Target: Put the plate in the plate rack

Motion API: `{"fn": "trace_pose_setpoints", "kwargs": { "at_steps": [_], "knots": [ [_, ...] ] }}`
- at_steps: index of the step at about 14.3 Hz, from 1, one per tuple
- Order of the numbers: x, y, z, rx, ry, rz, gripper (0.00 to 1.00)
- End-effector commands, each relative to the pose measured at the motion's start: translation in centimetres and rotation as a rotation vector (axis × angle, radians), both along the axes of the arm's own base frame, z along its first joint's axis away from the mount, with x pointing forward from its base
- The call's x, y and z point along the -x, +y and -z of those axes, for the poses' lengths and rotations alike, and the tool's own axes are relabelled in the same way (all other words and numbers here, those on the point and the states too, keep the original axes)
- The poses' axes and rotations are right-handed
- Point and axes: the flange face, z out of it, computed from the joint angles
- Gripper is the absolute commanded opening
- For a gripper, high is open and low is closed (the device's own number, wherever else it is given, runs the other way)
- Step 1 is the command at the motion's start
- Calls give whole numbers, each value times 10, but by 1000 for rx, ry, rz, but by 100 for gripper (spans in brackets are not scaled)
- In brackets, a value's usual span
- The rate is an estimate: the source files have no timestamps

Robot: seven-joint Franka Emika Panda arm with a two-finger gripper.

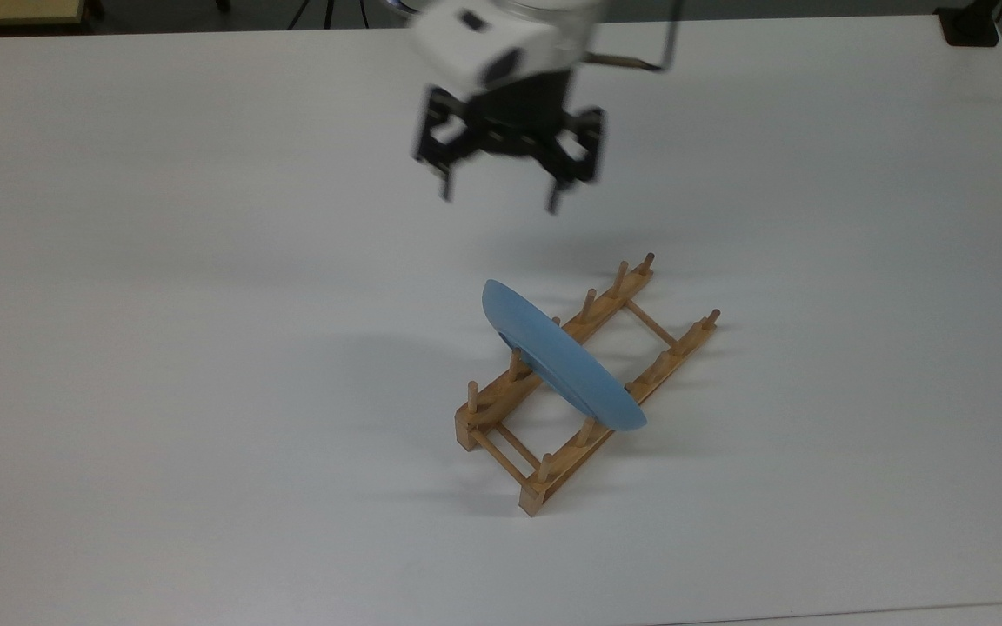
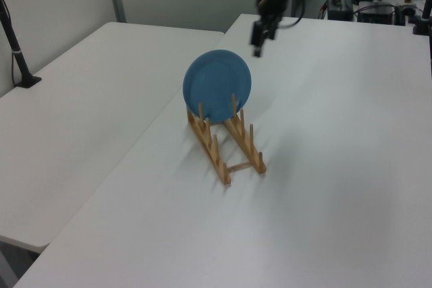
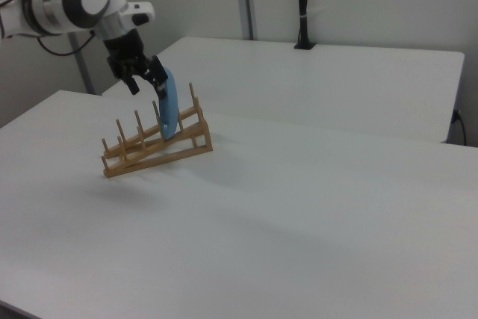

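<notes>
So the plate point(image 1: 557, 358) is sitting on its edge in the plate rack point(image 1: 584, 387), slotted between pegs roughly mid-rack and leaning a bit against them; in the left view you get its round blue face almost straight on, standing up above the pegs. The gripper point(image 1: 501, 198) is up off it and well apart, over bare white table point(image 1: 162, 304) toward the top view's top, fingers spread wide with nothing between them. Looks to me like the placing part is basically done. On how this thing handles: it reads as a rigid, glossy plate, so I'd guess stiff, fairly light, and a bit slippery on the shiny side. Could be ceramic or plastic, honestly can't tell, so I'd treat it as chippable. If it needed another grab, the only sensible spot is the upper rim, the part sticking up clear of the pegs, pinched across its thin edge. Grabbing lower down means bumping pegs. Also the rack looks light and isn't fixed to anything I can see, so a sideways nudge on the plate would probably drag or tip the whole rack rather than just the plate.
</notes>
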Motion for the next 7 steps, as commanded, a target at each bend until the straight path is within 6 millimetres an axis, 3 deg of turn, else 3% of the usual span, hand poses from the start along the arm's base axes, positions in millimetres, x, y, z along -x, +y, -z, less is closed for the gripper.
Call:
{"fn": "trace_pose_setpoints", "kwargs": {
  "at_steps": [1, 3, 7],
  "knots": [
    [46, -70, 1, -53, 185, 68, 100],
    [59, -98, -4, -58, 217, 88, 100],
    [60, -117, 4, -42, 256, 68, 100]
  ]
}}
